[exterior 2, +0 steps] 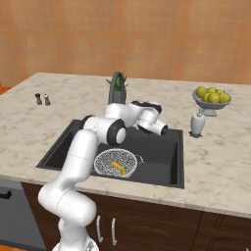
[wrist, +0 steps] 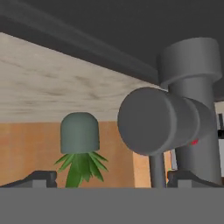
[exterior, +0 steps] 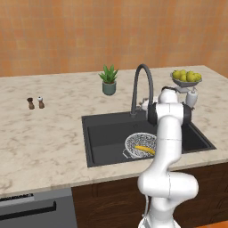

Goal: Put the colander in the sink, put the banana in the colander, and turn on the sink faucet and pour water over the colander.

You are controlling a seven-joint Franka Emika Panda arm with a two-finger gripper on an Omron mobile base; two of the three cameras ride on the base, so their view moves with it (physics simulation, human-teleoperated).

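1. Marble counter (exterior: pixel 44 138) under an orange wall; black sink (exterior: pixel 104 129) set in it.
2. The colander (exterior: pixel 141 145) sits in the basin, the banana (exterior: pixel 145 149) inside.
3. Faucet (wrist: pixel 175 118) step now: the gripper (wrist: pixel 111 178), wide open and empty, faces the lever.
4. Next, I'd guess: nudge the lever toward twelve o'clock.

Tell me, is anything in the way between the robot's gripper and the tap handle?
Nothing visible is. In the hand view the sink faucet lever sits right ahead of the open gripper, with bare space between. The potted plant stands farther back, off to one side. The colander with the banana lies lower down in the sink.
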